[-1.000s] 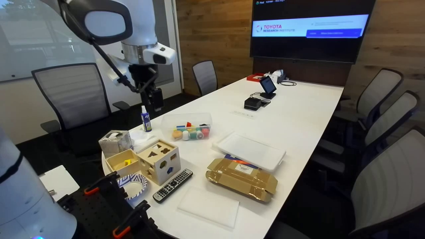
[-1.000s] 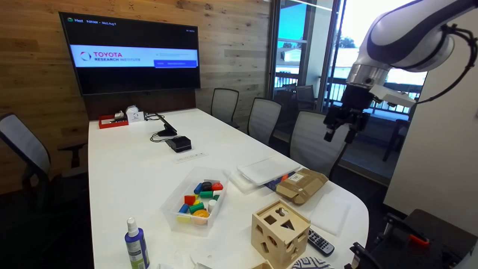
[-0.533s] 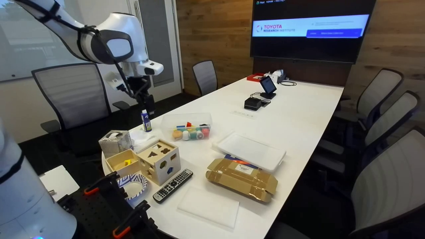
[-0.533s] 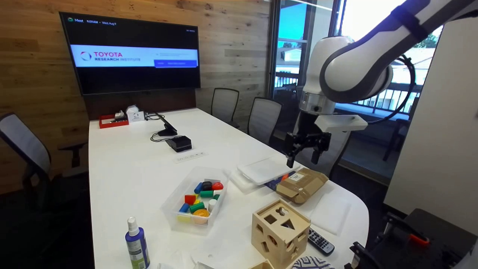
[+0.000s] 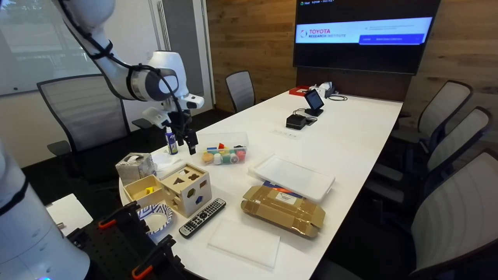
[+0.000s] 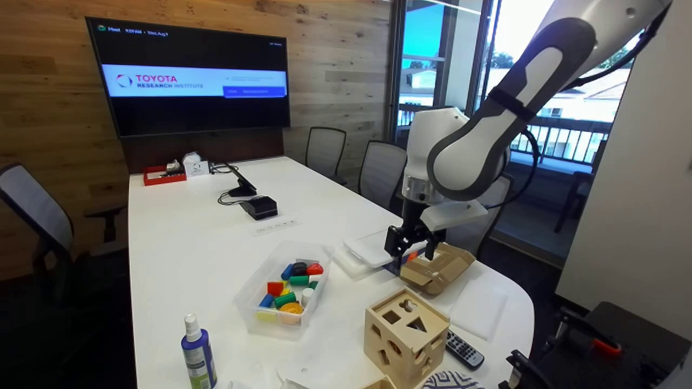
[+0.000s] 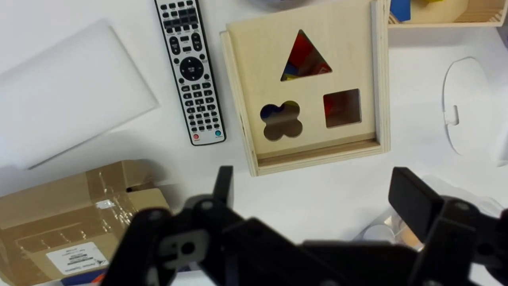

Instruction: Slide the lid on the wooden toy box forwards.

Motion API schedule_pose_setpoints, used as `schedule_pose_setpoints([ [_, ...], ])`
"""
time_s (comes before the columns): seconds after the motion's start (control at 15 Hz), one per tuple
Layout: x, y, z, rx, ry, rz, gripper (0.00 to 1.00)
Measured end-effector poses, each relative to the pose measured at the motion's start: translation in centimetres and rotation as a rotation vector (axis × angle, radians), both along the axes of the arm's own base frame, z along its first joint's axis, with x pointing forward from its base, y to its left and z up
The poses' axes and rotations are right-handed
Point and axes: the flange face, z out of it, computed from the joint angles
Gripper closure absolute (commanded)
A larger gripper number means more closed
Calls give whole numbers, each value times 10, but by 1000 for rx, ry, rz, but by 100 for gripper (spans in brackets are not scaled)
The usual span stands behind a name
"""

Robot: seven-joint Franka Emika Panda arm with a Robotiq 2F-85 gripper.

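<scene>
The wooden toy box (image 5: pixel 194 198) is a pale cube with cut-out holes, upright on the table; it also shows in an exterior view (image 6: pixel 397 351). The lid (image 7: pixel 311 91) is its flat top panel with triangle, square and clover holes, lying between two side rails. In the wrist view a narrow strip shows between the lid's lower edge and the box's end rim, and the lid's upper edge pokes slightly past the left rail's end. My gripper (image 7: pixel 312 182) is open and empty, its fingers wide apart. In both exterior views (image 5: pixel 187 144) (image 6: pixel 413 248) it hangs high and off to the side of the box, apart from it.
A remote (image 5: pixel 202 217) and a patterned plate (image 5: pixel 170 217) lie beside the box. An open wooden tray (image 5: pixel 134 189) adjoins it. A clear tub of coloured pieces (image 6: pixel 251 319), a spray bottle (image 6: pixel 197 354), a cardboard box (image 6: pixel 440 270) and a tissue box (image 5: pixel 134 167) stand around.
The arm has come down and in over the table, bringing my gripper closer to the wooden toy box. The gripper stays open. The box, lid and other objects have not moved.
</scene>
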Motion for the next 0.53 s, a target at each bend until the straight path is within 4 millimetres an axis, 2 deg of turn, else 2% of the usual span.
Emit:
schedule_pose_setpoints([
  [0.27,17,2,-48,33,6,20,0],
  [0.53,17,15,-87,69,25,23,0],
])
